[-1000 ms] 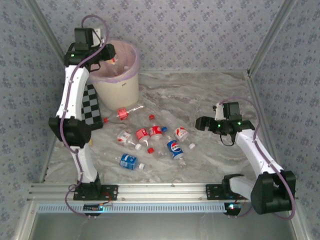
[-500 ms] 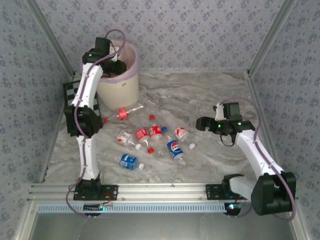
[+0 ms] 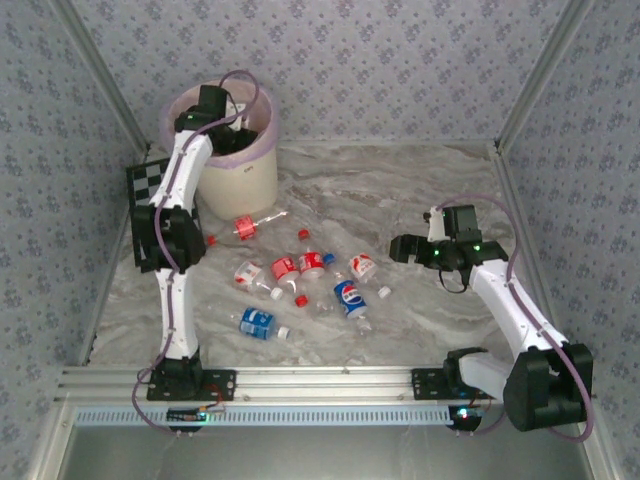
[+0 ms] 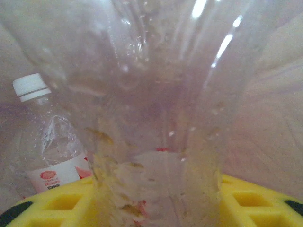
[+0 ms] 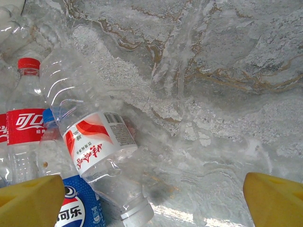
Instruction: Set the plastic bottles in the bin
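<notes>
Our left pincer [image 3: 228, 122] hangs over the round cream bin [image 3: 240, 178] so a clear, crinkly bottle [image 4: 156, 94] between its yellow fingers [image 4: 255, 201] can drop in, though we cannot tell if it squeezes, while squashed plastic bottles [image 3: 348, 296] lie on the swirly grey bench [image 3: 400, 190] near our wide-open right pincer [image 3: 400, 246].

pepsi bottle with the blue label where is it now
Top view: the Pepsi bottle lies near the middle of the table, just nearer the arm bases than the white-labelled bottle, left of the open right gripper.

≈8 btls [image 3: 348, 298], 1 bin [image 3: 246, 181]
</notes>
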Controlling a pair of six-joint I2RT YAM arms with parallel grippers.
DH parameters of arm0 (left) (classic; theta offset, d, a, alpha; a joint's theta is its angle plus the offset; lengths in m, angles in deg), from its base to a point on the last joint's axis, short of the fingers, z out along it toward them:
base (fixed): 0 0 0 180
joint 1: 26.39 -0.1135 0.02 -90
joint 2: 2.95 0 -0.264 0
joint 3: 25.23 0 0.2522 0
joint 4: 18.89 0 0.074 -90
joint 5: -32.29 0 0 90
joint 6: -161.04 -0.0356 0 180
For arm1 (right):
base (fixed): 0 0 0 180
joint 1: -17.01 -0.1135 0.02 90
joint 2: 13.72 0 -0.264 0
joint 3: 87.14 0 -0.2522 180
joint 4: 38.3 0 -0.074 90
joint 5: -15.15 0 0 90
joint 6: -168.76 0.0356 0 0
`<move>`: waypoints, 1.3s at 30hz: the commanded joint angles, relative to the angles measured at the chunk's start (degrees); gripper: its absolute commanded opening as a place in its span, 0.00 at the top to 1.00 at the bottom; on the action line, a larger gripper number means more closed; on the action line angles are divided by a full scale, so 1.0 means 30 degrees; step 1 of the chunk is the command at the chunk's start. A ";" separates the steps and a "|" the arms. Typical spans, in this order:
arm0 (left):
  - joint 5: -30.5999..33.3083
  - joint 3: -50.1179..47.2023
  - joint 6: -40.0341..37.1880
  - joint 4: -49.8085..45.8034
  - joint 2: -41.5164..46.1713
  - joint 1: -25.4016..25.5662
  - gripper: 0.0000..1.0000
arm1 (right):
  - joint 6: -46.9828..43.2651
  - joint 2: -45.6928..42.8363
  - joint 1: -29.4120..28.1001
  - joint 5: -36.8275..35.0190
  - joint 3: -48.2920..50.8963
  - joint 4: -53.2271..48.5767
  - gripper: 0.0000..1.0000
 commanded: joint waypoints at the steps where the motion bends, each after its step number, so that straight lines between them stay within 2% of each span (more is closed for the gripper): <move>1: -0.0071 -0.0463 -0.0535 -0.1093 -0.0581 0.0319 0.44 | 0.0126 0.0047 -0.0184 -0.0278 -0.0189 -0.0150 0.01; 5: -0.0274 0.1104 -0.0673 -0.1988 -0.0554 0.0403 0.25 | 0.0126 0.0190 -0.0359 -0.0278 -0.0193 -0.0058 0.01; 7: -0.0243 0.1759 -0.0858 -0.2430 -0.0449 0.0494 0.18 | 0.0042 0.0194 -0.0398 -0.0284 -0.0167 -0.0060 0.01; 15: 0.0073 0.3744 -0.1229 -0.3577 0.0774 0.0592 0.11 | -0.1165 0.0263 -0.0599 -0.0142 -0.0784 -0.1147 0.00; 20: 0.0955 0.4573 -0.1553 -0.4527 0.2002 0.0583 0.01 | -0.0528 0.0362 -0.2254 -0.1177 -0.0626 -0.2441 0.14; 24: 0.1574 0.4596 -0.1853 -0.4883 0.3190 0.0572 0.00 | 0.0067 0.0428 -0.3853 -0.2506 -0.0164 -0.1845 0.14; 28: 0.2624 0.4484 -0.2238 -0.5452 0.4356 0.0533 0.00 | -0.0201 0.1647 -0.5154 -0.3551 -0.1228 -0.2480 0.03; 30: 0.3207 0.4187 -0.2302 -0.5703 0.4895 0.0444 0.00 | -0.0339 0.2371 -0.5693 -0.4082 -0.1618 -0.2548 0.01; 32: 0.3482 0.3418 -0.2305 -0.5623 0.5711 0.0328 0.00 | -0.0400 0.3158 -0.6123 -0.4355 -0.1862 -0.2375 0.01; 36: 0.3532 0.0192 -0.1963 -0.3704 0.8554 -0.0094 0.00 | -0.0256 0.4298 -0.6427 -0.3719 -0.2100 -0.1604 0.08; 39: 0.3448 -0.2499 -0.1012 -0.2424 1.0793 -0.1253 0.00 | -0.0139 0.5075 -0.6427 -0.3024 -0.2160 -0.0776 0.09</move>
